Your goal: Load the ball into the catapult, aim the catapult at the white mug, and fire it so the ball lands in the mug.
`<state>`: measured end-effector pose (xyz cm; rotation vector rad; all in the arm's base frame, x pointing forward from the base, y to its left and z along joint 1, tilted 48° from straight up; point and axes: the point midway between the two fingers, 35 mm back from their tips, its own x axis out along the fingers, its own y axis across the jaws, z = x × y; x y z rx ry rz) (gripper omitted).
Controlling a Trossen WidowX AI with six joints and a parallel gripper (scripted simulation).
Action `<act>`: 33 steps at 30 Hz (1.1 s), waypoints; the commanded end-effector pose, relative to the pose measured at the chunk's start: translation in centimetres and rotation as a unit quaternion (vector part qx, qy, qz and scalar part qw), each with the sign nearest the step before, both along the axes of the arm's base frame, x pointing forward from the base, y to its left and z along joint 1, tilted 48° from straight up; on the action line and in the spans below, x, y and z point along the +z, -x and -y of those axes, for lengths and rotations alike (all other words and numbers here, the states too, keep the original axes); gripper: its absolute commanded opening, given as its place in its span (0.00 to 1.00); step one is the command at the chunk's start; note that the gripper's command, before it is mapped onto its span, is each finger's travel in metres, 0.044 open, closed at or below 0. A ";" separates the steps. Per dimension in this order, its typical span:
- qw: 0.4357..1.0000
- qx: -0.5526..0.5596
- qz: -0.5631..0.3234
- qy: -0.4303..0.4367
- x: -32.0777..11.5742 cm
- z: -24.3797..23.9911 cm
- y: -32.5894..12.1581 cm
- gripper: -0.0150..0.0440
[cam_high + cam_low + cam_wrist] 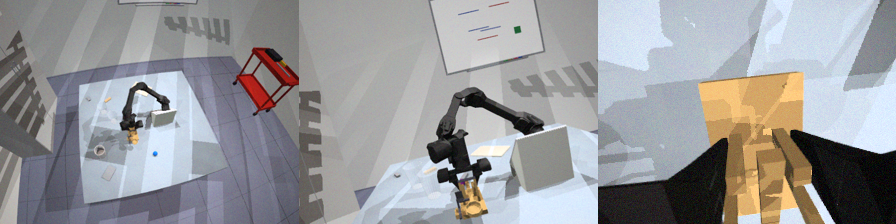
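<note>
Pale blue tabletop [181, 141] [546, 208] [628, 30] was crossed by shadow stripes; over it the black gripper [132, 128] [466, 188] [759, 139] was clenched on the tan wooden catapult [131, 135] [481, 200] [753, 100]! Its long axis was angled past the round white mug [94, 150], off to one side; more turning seemed needed. The small blue ball [155, 153] was left unloaded, well apart.

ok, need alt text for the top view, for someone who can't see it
A black robot arm's end effector grips a wooden catapult on a pale table. A white mug stands to the image left, a blue ball lies to the right.
</note>
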<state>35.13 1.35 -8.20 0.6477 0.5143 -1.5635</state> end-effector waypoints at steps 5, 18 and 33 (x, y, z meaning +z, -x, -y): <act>1.000 0.018 -0.014 -0.006 -0.2 -0.5 -1.1 0.25; 1.000 0.019 -0.014 -0.006 -1.6 1.1 -1.2 0.25; 1.000 0.019 -0.014 -0.005 -3.3 2.9 -1.2 0.25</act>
